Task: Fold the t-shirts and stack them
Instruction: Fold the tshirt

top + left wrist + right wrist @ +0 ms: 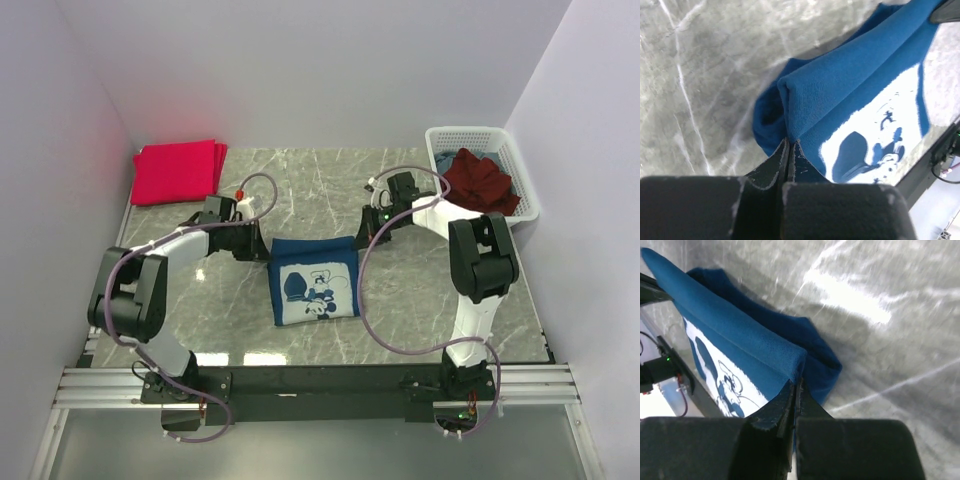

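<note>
1. The left pincer [789,142] and the right pincer [797,382] each pinch a far corner of the navy t-shirt [315,280], which lies mid-table [300,190].
2. Uneven pulling could probably slip a layer free and spoil the fold.
3. The shirt is soft knit with rounded folds; the table looks like slick marble.

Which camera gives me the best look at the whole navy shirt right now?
Top external: the whole navy shirt lies in view, print up. Left wrist shows much of the shirt, but not all; right wrist too.
</note>
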